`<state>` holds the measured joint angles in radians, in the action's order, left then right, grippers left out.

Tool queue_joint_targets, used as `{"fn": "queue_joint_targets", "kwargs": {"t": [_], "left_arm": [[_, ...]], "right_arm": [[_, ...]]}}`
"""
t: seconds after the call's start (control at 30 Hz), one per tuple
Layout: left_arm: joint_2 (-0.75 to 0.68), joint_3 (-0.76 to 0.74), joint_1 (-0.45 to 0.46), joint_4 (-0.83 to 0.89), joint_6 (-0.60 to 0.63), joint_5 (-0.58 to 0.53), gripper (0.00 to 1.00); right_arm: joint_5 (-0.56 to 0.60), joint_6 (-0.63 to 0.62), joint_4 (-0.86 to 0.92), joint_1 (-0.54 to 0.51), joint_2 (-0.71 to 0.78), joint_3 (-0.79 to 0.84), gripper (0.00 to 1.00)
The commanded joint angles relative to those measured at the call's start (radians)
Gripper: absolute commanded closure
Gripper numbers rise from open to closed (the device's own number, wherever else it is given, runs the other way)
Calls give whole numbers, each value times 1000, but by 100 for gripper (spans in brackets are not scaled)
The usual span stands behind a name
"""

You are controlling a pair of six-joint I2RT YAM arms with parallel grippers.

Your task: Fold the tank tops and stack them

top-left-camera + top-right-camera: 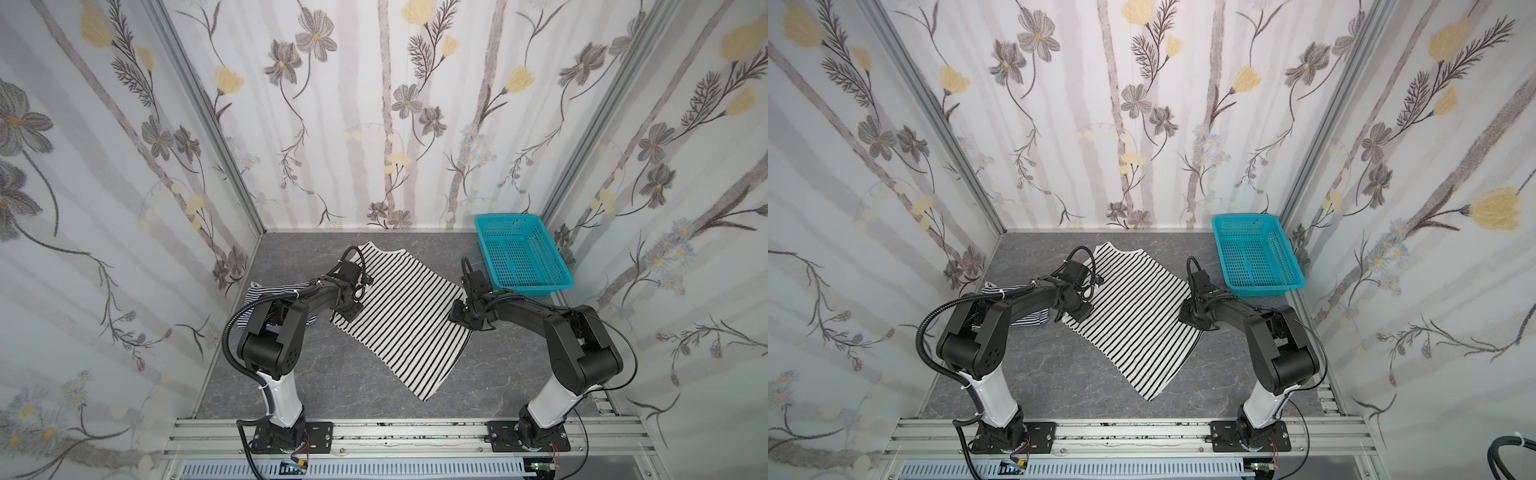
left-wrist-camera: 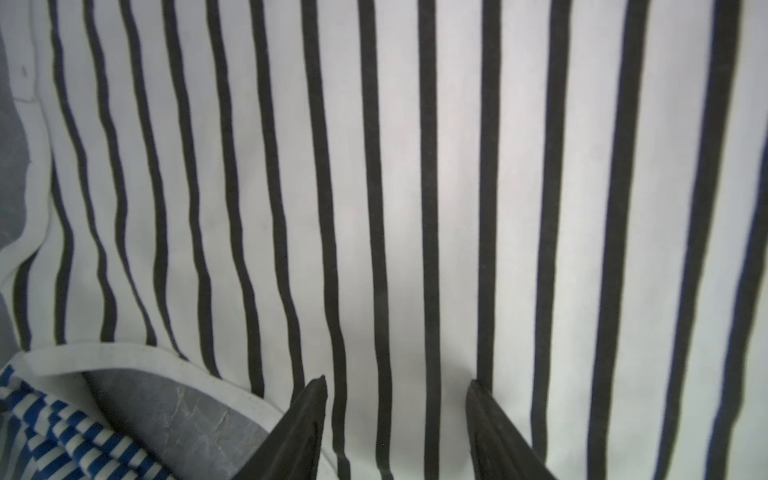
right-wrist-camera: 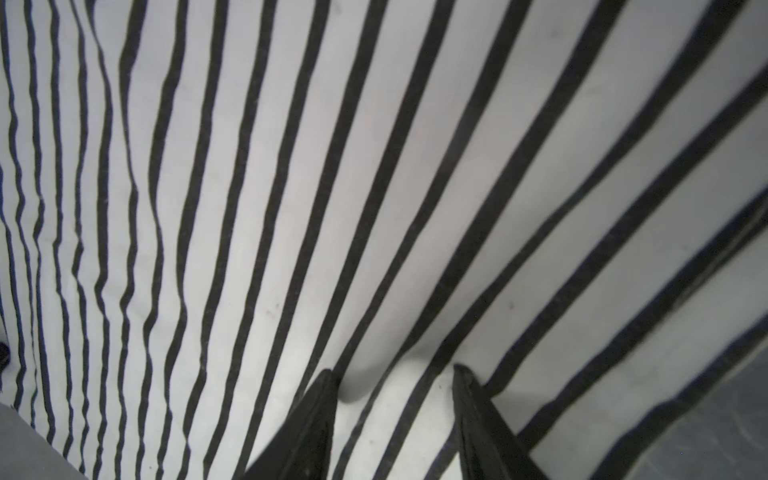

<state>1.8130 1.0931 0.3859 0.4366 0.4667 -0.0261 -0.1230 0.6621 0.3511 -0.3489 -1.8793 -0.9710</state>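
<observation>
Looking down, we've got the black-and-white top (image 1: 409, 316) spread flat, slanted across the middle of the surface (image 1: 316, 374). Our left gripper (image 2: 397, 380) is at its left side by the armhole, jaws spread, tips down at the cloth. Our right gripper (image 3: 392, 370) is at the opposite side, jaws spread too, with a little bump of cloth between them. The navy-striped top (image 1: 253, 297) lies folded near the left edge, and the basket (image 1: 519, 253) sits in the far right corner.
</observation>
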Motion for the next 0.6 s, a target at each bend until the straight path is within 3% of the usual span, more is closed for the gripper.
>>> {"fn": "queue_joint_targets", "kwargs": {"t": [0.0, 0.47, 0.57], "left_arm": [[-34, -38, 31, 39, -21, 8, 44], [-143, -161, 169, 73, -79, 56, 42], [-163, -179, 204, 96, -70, 58, 42]], "right_arm": [[8, -34, 23, 32, -50, -56, 52], [37, -91, 160, 172, -283, -431, 52], [-25, -93, 189, 159, -292, -489, 52]]}}
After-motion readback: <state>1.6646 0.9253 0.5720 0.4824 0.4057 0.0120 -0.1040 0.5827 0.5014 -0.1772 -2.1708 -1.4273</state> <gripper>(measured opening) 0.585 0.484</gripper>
